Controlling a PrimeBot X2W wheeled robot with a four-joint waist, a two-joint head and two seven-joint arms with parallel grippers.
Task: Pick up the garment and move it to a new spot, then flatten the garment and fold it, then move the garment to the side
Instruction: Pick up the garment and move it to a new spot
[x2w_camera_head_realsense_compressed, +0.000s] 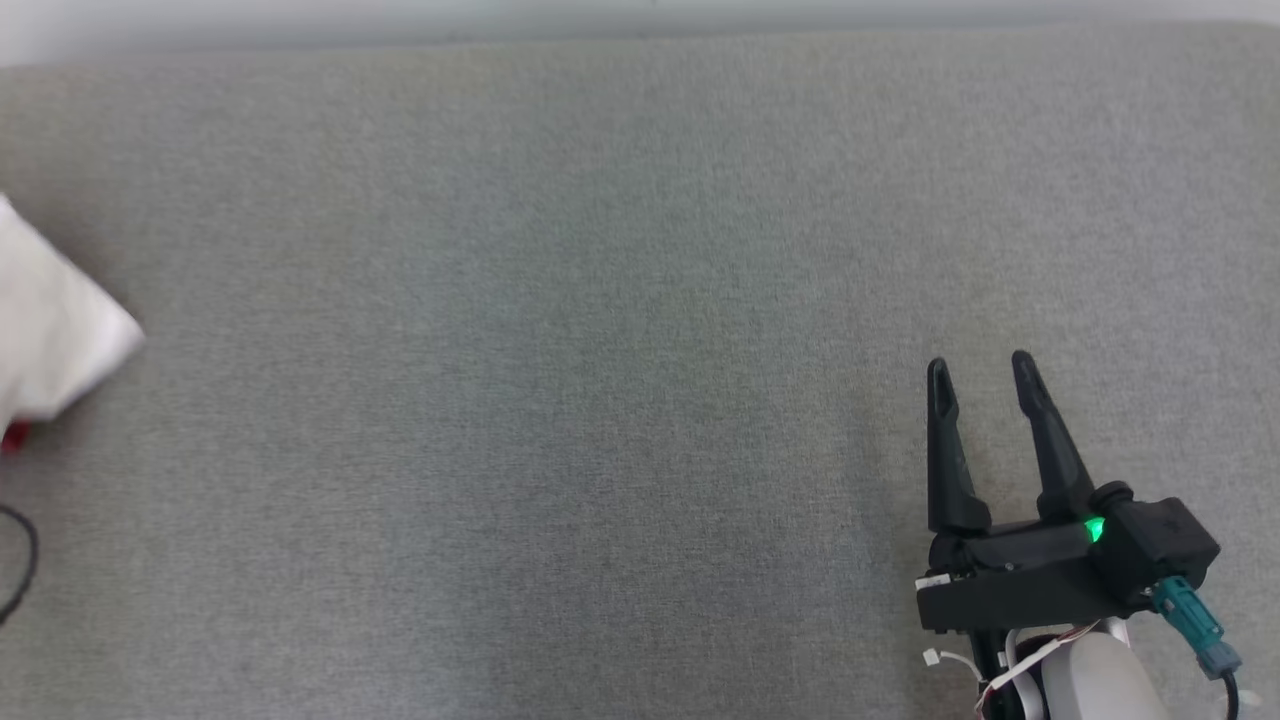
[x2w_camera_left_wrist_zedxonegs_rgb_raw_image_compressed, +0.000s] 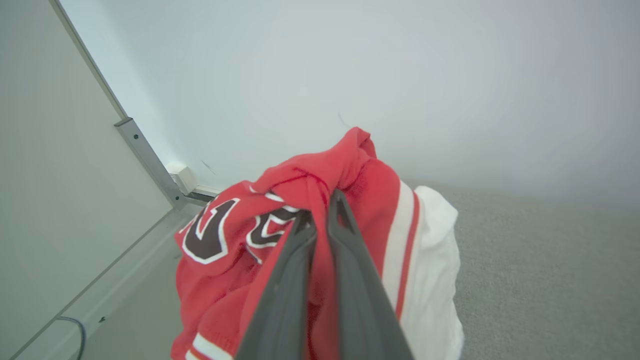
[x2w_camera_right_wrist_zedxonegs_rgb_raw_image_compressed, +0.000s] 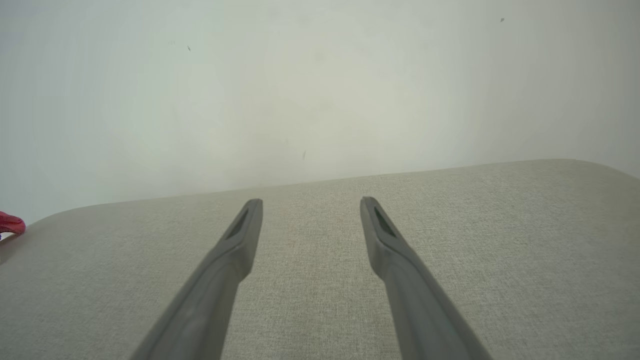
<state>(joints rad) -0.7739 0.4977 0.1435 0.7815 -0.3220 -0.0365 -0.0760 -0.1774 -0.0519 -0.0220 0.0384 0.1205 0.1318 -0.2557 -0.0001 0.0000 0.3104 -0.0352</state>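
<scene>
My left gripper (x2w_camera_left_wrist_zedxonegs_rgb_raw_image_compressed: 320, 212) pinches the garment (x2w_camera_left_wrist_zedxonegs_rgb_raw_image_compressed: 372, 190), at nine o'clock. My right gripper (x2w_camera_head_realsense_compressed: 983, 372) gapes wide at four o'clock

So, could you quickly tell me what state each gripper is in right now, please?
Left gripper: closed on the red knitted garment with white stripes.
Right gripper: open, holding nothing.

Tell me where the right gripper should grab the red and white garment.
Probably the white part at the garment's edge, approached from the robot's right across the grey surface. The left gripper pinches the red bunch, so that white side is free and faces the open right gripper.
</scene>
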